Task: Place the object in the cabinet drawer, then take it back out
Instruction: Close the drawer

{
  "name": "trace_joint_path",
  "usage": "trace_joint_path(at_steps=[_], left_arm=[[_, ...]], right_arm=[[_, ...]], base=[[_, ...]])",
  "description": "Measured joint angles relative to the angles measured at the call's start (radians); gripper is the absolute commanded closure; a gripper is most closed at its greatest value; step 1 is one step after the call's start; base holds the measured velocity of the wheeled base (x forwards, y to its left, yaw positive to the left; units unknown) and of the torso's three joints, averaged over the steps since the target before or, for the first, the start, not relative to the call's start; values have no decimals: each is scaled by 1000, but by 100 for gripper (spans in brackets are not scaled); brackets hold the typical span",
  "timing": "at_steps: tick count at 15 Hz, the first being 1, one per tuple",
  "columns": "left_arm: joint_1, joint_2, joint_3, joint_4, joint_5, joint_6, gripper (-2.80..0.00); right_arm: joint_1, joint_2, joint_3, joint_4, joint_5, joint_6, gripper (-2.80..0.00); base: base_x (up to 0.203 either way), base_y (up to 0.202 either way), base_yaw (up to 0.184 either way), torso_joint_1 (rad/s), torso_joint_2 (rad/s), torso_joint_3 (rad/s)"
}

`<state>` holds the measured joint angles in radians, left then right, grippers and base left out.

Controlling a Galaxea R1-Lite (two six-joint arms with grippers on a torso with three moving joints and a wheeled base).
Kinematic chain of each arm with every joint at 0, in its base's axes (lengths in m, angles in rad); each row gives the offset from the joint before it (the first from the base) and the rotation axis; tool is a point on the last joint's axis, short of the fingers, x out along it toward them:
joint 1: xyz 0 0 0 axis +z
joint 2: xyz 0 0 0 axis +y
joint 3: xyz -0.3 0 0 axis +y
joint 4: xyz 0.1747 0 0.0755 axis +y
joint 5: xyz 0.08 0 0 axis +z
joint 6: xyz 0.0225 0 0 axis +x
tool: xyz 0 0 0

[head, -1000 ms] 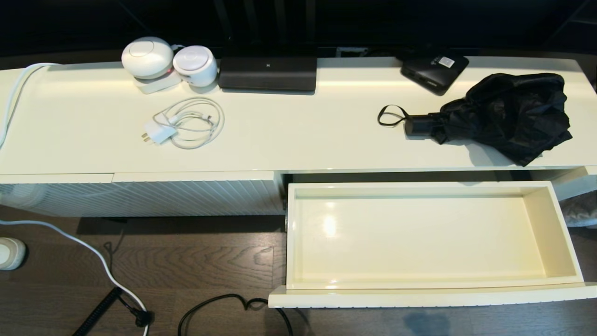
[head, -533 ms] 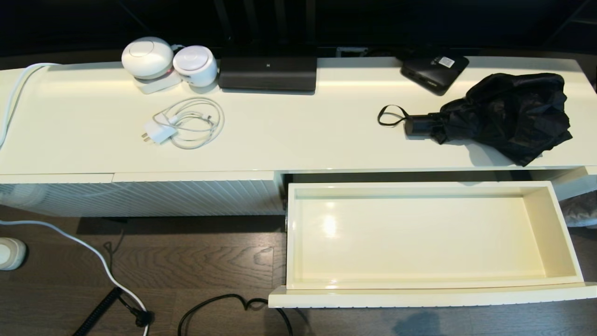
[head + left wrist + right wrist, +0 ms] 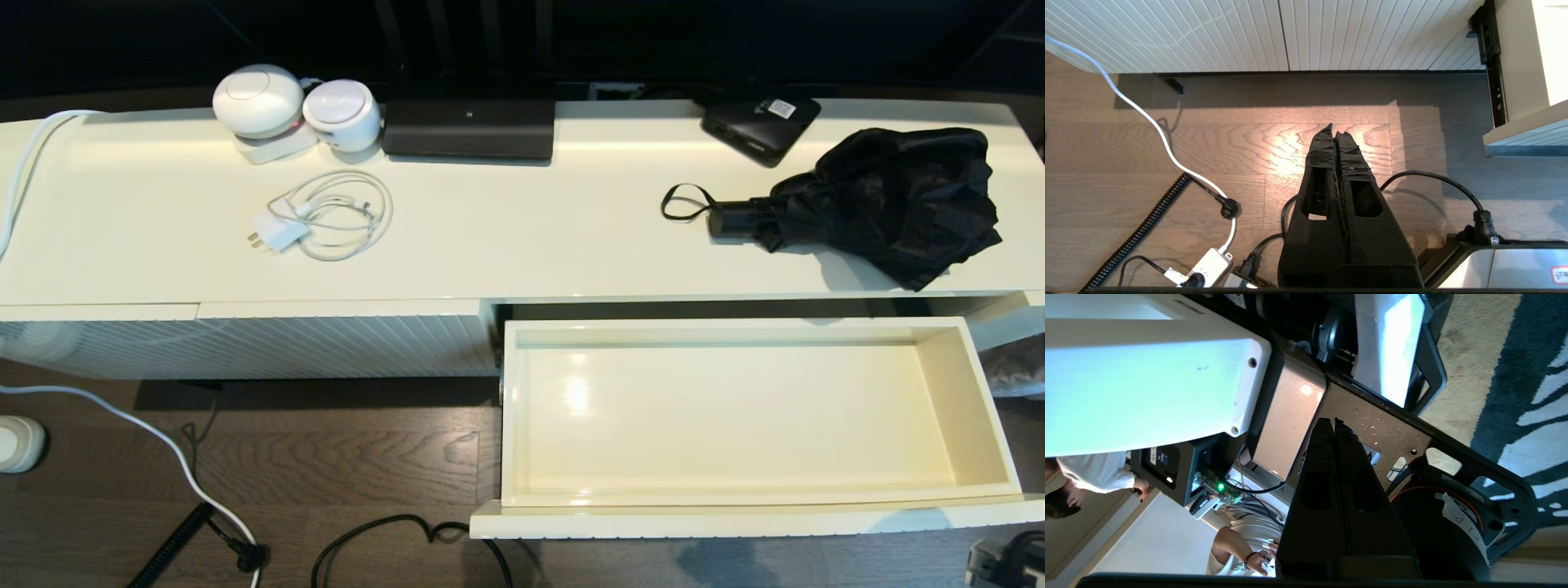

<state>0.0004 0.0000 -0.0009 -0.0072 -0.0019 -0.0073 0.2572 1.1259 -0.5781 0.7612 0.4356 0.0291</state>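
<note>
The black folding umbrella [image 3: 890,200] lies on the cabinet top at the right, fabric loose. Its short handle [image 3: 735,219] and wrist loop [image 3: 684,202] point left. Below it the cream drawer [image 3: 735,416] stands pulled out with nothing inside; its ribbed front [image 3: 1523,136] also shows in the left wrist view. My left gripper [image 3: 1336,130] hangs shut over the wood floor, left of the drawer, holding nothing. My right gripper [image 3: 1333,421] is shut and empty, low beside the robot's base. A bit of my right arm [image 3: 1002,562] shows at the bottom right corner, below the drawer front.
On the cabinet top sit two white round devices [image 3: 260,100], a black rectangular device [image 3: 469,126], a flat black box with a sticker [image 3: 759,122] and a coiled white charger [image 3: 326,214]. A ribbed panel [image 3: 245,347] stands left of the drawer. Cables [image 3: 392,531] lie on the floor.
A part of my right arm has come into the bottom right corner of the head view. Its shadow on the floor has shifted. Umbrella and drawer have not moved.
</note>
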Motion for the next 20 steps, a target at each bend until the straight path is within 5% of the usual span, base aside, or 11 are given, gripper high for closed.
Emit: trace_joint_path(at_steps=[8, 20], left_arm=[[0, 0, 0, 0, 0, 0, 0], [0, 0, 0, 0, 0, 0, 0]], right_arm=[[43, 81, -2, -89, -236, 0, 0], [74, 144, 28, -425, -359, 15, 0]], base=[[0, 0, 0, 0, 0, 0], [0, 0, 0, 0, 0, 0]])
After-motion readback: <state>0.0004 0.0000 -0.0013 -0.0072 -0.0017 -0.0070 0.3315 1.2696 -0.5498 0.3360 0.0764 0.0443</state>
